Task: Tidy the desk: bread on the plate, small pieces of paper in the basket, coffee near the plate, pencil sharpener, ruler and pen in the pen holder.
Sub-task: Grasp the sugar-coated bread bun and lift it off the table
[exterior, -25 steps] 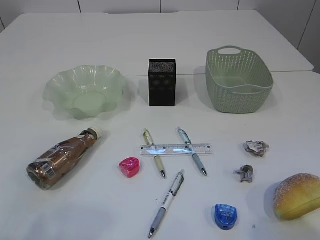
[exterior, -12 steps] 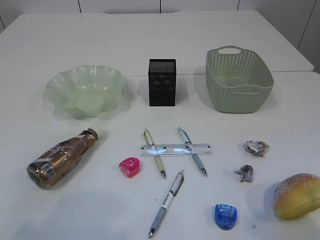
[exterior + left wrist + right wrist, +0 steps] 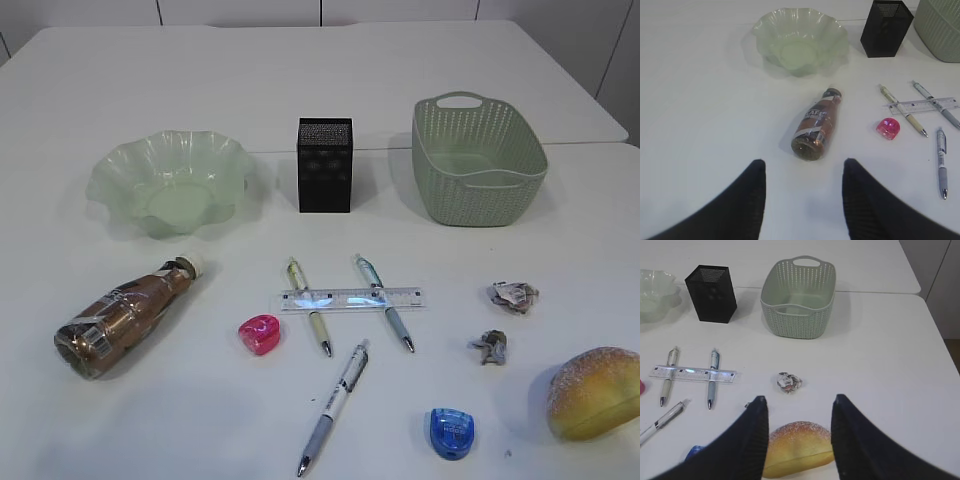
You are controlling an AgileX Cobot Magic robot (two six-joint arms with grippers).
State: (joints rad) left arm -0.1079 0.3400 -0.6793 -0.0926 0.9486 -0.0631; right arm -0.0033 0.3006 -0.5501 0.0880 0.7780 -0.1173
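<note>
Exterior: nothing tidied; bread (image 3: 594, 392) far right of holder (image 3: 324, 165), plate (image 3: 168, 182) left of it.
Left wrist: gripper (image 3: 802, 195) open, empty, over coffee (image 3: 816, 131).
Right wrist: gripper (image 3: 797, 435) open above bread; lowering likely next.

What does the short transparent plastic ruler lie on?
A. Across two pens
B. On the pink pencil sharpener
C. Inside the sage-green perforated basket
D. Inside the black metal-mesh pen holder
A. The transparent plastic ruler rests crosswise over two pens, the beige pen and the blue-grey pen, on the white desk, in front of the pen holder.
</note>
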